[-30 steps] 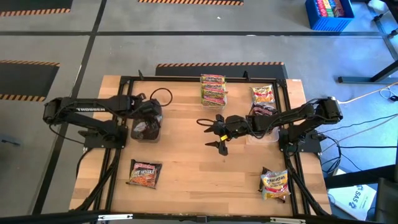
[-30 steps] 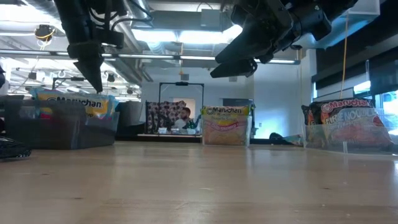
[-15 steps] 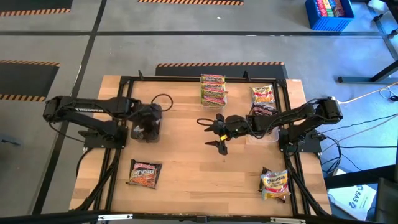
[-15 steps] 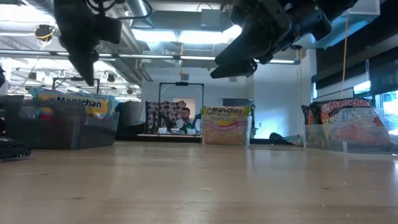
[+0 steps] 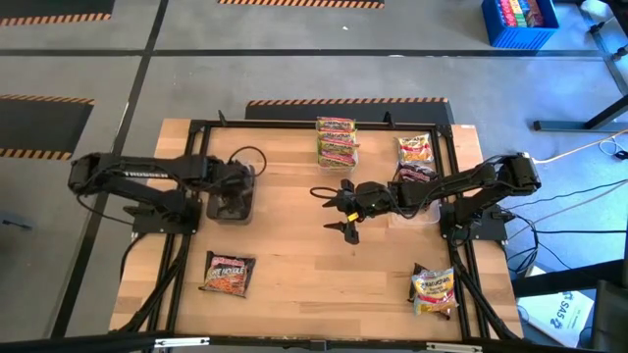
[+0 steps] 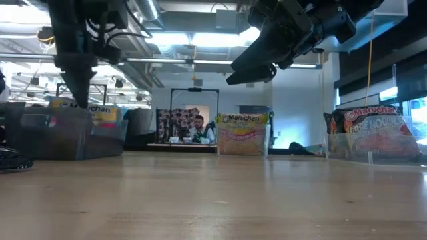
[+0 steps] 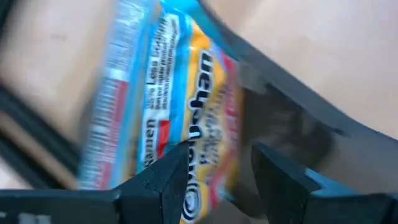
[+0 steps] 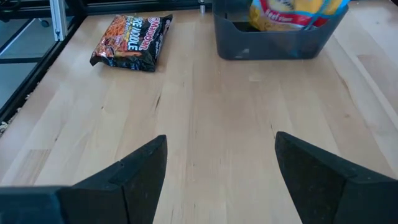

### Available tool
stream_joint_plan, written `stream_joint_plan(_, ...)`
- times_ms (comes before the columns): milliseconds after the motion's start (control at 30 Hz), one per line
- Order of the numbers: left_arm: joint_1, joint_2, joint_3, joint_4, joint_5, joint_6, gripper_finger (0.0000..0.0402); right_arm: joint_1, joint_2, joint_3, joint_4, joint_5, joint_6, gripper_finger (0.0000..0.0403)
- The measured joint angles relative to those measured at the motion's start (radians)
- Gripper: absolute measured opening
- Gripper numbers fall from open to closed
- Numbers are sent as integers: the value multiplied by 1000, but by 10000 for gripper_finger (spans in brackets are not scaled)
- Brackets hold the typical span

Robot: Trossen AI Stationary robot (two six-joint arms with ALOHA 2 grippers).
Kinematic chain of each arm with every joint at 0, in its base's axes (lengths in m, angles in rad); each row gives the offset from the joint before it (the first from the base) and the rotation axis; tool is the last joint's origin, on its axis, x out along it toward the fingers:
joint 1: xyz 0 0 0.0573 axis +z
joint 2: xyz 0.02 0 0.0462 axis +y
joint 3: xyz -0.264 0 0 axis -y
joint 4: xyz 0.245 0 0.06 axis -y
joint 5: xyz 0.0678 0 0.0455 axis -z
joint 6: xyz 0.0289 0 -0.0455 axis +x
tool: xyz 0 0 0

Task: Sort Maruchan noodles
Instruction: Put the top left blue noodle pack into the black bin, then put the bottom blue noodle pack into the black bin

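Lowering toward the tub [image 5: 234, 201], left fingers [image 7: 177, 171] are part open over a yellow packet [image 7: 186, 118].

L gripper [image 5: 232, 196] is over the tub [image 5: 242, 208] by the table's [image 5: 294, 265] left edge. R gripper [image 5: 339, 211] open mid-table. Dark packet [image 5: 228, 273] near front-left corner.

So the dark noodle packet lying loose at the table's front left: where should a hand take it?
The dark noodle packet lies flat on the table, slightly skewed. Probably best from straight above, fingers pinching across its two long edges mid-length; the crimped ends look too thin to hold.
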Motion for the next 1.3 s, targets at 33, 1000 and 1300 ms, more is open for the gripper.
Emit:
stream_joint_plan(33,12,0,0,0,-30,7,167,0,0,0,0,0,0,277)
stream_joint_plan(1000,-19,-84,80,280,-18,75,167,65,-136,83,-486,-3,119,277)
stream_joint_plan(1300,-182,-13,-23,863,35,121,167,279,-299,85,-818,-102,464,277)
